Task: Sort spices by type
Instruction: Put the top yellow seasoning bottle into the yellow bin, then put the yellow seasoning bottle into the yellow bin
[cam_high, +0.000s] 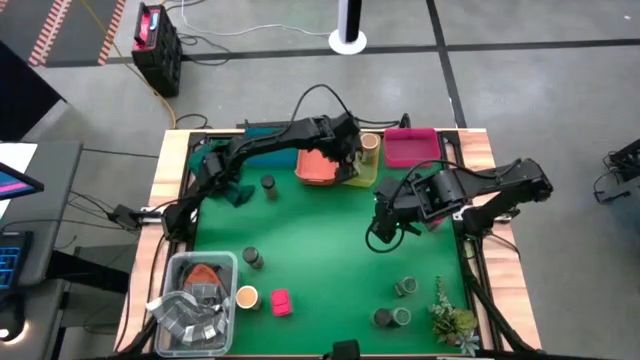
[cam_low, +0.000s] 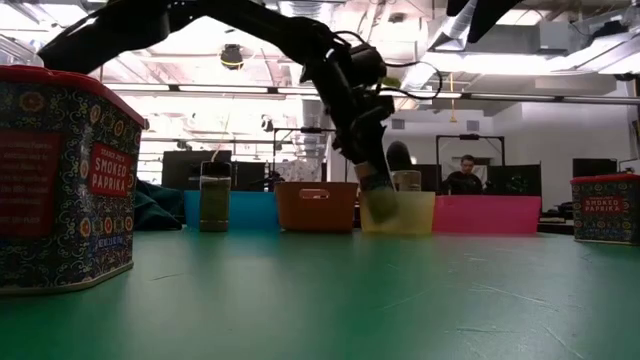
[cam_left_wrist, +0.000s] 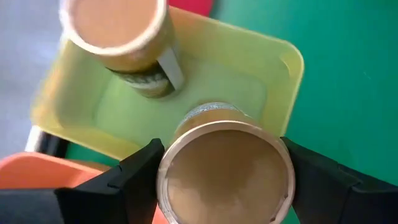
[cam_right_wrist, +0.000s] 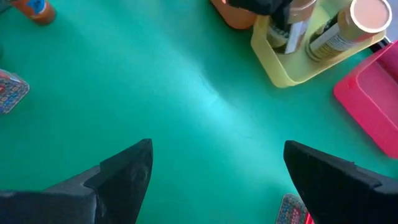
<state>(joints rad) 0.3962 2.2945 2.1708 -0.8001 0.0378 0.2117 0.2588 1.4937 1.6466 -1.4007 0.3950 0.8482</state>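
Left gripper jaws are grasping a tan-topped cylinder, axis upright, hanging directly over the yellow tray beside another tan-topped cylinder. Right gripper is waiting mid-counter, jaws released.

Tan-topped cylinder over yellow tray; table green.

Two dark, jointed arms with looping black cables, each ending in a two-fingered black claw.
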